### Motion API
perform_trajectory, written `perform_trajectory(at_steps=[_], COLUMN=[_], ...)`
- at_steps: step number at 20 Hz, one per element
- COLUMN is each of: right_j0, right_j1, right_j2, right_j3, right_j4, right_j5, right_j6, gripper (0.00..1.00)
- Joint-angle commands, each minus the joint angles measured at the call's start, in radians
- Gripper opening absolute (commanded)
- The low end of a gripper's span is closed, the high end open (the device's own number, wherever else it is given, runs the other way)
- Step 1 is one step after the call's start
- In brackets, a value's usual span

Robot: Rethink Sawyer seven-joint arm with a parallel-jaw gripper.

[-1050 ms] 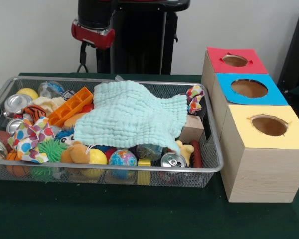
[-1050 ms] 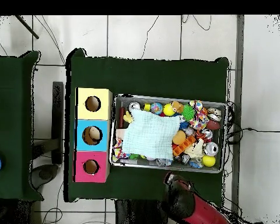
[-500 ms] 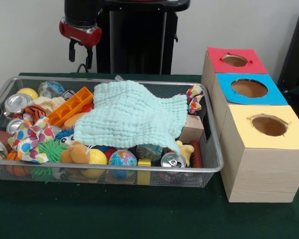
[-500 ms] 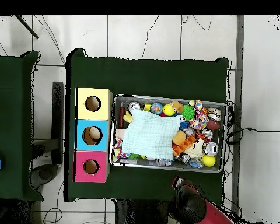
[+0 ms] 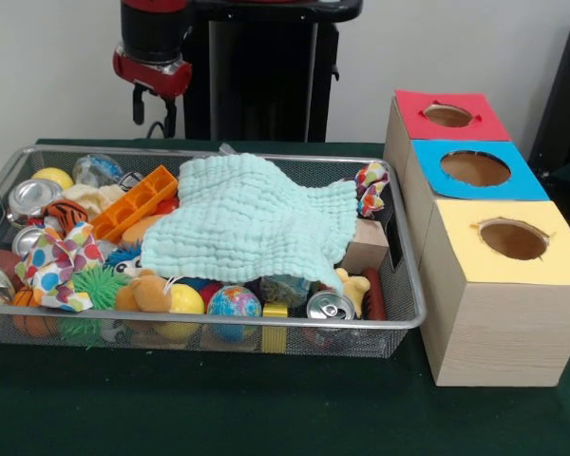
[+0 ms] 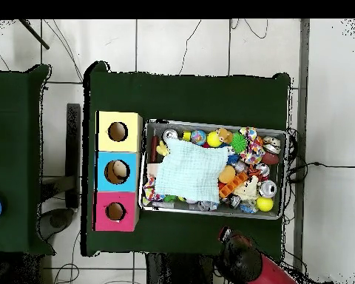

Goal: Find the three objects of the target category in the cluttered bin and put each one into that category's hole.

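Bin (image 5: 399,318) search seems not begun; the gripper (image 5: 154,106) hangs open and empty behind it. Next, I think, it must lift the cloth (image 5: 252,223) hiding the toys.

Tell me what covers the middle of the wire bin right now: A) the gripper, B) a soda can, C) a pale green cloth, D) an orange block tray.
C: the pale green cloth lies spread over the middle of the wire bin, hiding what is under it, while the gripper hangs behind the bin's far rim.

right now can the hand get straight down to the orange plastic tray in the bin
Probably yes: the orange plastic tray lies uncovered beside the pale green cloth, with nothing on top of it. The hand hangs open behind the bin.
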Motion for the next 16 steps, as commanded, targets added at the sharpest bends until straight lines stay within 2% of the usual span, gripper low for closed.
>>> perform_trajectory(at_steps=[1, 7, 11, 16], right_j0=[-0.014, -0.001, 0.0, -0.027], right_j1=[0.067, 0.077, 0.087, 0.114], right_j2=[0.102, 0.097, 0.094, 0.104], right_j3=[-0.158, -0.166, -0.181, -0.214], right_j4=[-0.026, -0.023, -0.034, -0.054], right_j5=[-0.053, -0.066, -0.042, -0.018], right_j6=[0.128, 0.14, 0.116, 0.09], gripper=[1.0, 1.0, 1.0, 1.0])
